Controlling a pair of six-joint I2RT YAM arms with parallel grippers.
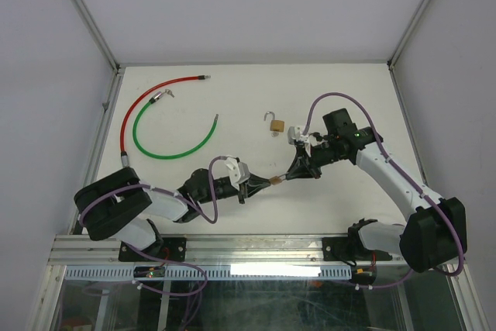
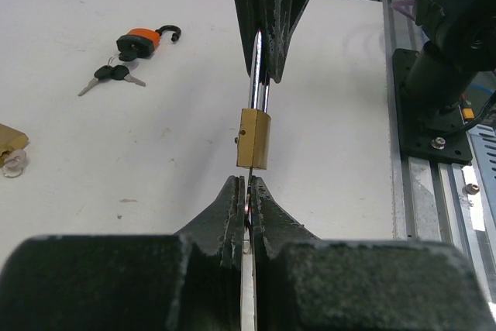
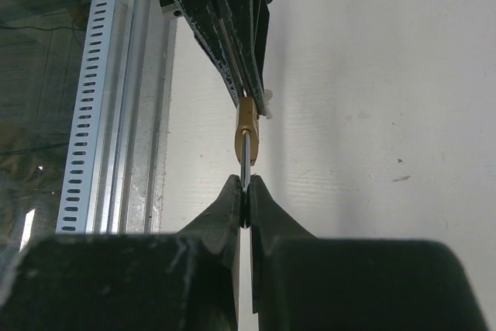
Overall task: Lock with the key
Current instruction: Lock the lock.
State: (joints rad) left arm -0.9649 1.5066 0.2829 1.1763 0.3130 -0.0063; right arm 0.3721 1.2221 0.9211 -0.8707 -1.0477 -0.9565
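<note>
Mostly hidden: key (image 2: 248, 218), clamped inside left hand (image 2: 246, 191), tip in small boxy brass padlock (image 2: 254, 139); right hand (image 3: 245, 191) pinched steel shackle (image 2: 261, 87); padlock hung midair between hands, above white surface (image 2: 116, 160).

Readable text: nothing is coming through in any of the three views.
Brass padlock (image 2: 253, 139): its faces are showing plain, with no brand or number legible.
Orange padlock (image 2: 139, 40): it is sitting too small in the left wrist view for any marking to be made out.
</note>
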